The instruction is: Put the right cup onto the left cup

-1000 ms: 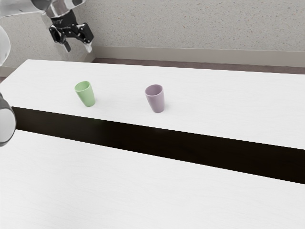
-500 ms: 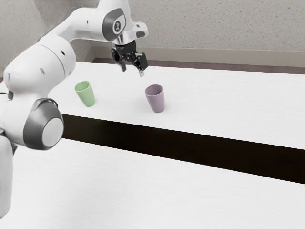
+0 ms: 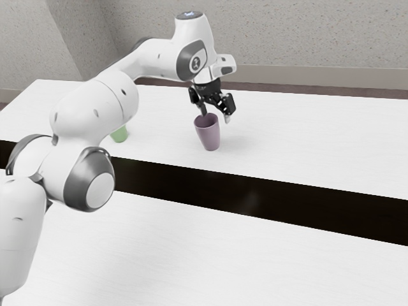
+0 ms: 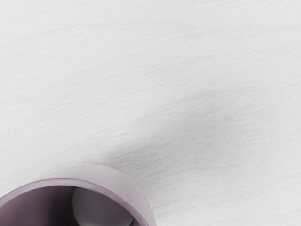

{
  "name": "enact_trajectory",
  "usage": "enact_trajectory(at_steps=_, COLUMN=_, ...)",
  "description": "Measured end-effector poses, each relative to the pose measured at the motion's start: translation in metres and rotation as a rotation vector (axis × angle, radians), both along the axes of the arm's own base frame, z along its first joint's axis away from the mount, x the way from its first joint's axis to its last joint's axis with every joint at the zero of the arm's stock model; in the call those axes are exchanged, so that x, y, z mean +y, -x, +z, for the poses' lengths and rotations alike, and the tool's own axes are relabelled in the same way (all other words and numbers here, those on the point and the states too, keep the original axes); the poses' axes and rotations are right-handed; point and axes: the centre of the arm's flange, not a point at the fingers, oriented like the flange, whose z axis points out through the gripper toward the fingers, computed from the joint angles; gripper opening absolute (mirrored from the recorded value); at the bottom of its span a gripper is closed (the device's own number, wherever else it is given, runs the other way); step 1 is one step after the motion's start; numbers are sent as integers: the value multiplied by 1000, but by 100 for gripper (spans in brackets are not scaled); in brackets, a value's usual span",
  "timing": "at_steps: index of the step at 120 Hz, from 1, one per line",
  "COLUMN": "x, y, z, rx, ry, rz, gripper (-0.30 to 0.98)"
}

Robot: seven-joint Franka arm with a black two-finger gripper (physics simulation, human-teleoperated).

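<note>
My gripper (image 3: pixel 215 116) is over the purple cup in the exterior view, open, its fingertips spread around the height of the cup's rim. The purple cup (image 3: pixel 209 135) stands upright on the table, its mouth facing up. In the wrist view the purple cup (image 4: pixel 113 181) lies close below the hand, and I look partly into it. The green cup (image 3: pixel 119 134) stands toward the exterior view's left, its upper part hidden behind my arm.
The white table (image 3: pixel 306 140) extends toward the exterior view's right. A long black strip (image 3: pixel 268 203) crosses it on the near side of the cups. Behind the table's far edge runs a wall (image 3: pixel 319 38) with a baseboard.
My arm has swung in toward the exterior view's right and down, bringing the gripper to the purple cup. The arm now covers part of the green cup. Both cups stand where they were.
</note>
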Motion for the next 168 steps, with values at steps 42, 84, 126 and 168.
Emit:
enact_trajectory(at_steps=42, x=8, y=-5, z=-31, rx=29, ry=18, rz=47, gripper=67)
enact_trajectory(at_steps=84, x=11, y=-7, z=-40, rx=28, ry=24, rz=69, gripper=12)
enact_trajectory(at_steps=126, x=13, y=-6, z=-36, rx=26, ry=24, rz=81, gripper=-7)
enact_trajectory(at_steps=168, x=78, y=38, z=61, rx=0, ry=2, rz=158, gripper=-9)
